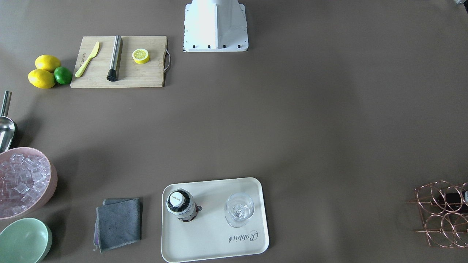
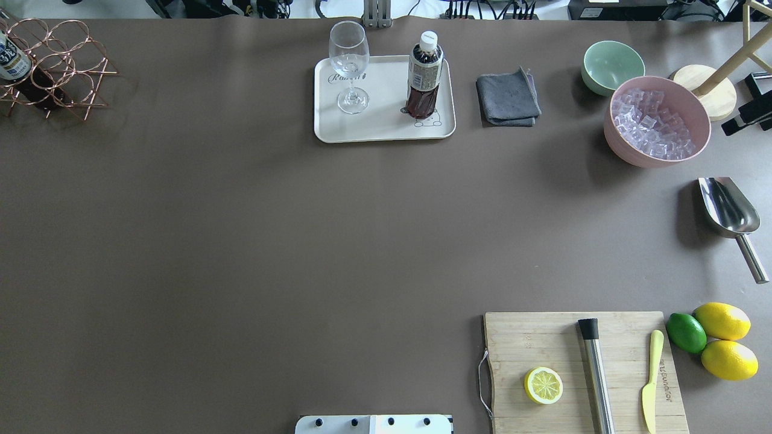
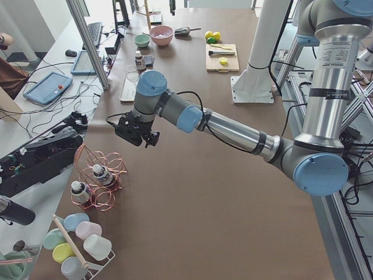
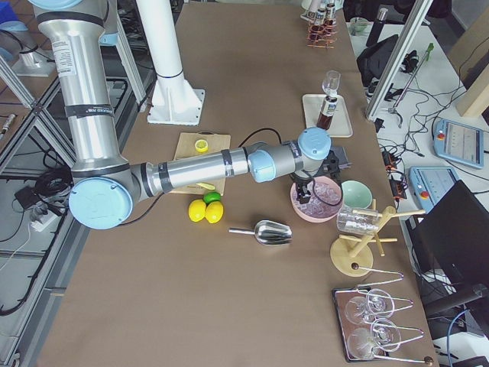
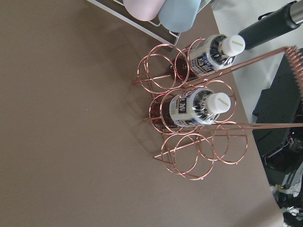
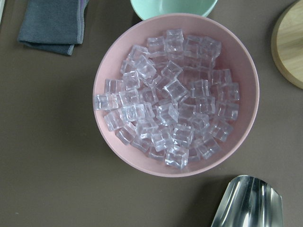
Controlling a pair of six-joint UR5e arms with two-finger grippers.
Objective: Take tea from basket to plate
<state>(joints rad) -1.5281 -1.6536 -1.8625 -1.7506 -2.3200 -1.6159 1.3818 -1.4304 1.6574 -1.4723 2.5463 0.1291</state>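
Observation:
One tea bottle [image 1: 181, 205] stands upright on the cream plate [image 1: 215, 239], next to a clear glass [image 1: 239, 209]; it also shows in the overhead view [image 2: 424, 75] on the plate [image 2: 386, 126]. Two more tea bottles [image 5: 196, 108] [image 5: 210, 54] stand in the copper wire basket [image 5: 189, 156] at the table's far left [image 2: 60, 66]. My left gripper [image 3: 135, 135] hovers above the table, just short of the basket [image 3: 96, 175]; it is open. My right gripper [image 4: 306, 191] hangs over the pink ice bowl [image 4: 317, 200]; I cannot tell its state.
A grey cloth [image 2: 508, 97], a green bowl [image 2: 612, 65], the pink bowl of ice cubes [image 2: 656, 123] and a steel scoop [image 2: 730, 214] lie to the right of the plate. A wooden board [image 2: 582, 367] with a lemon half, a muddler and a knife sits near the robot base, with lemons and a lime beside it.

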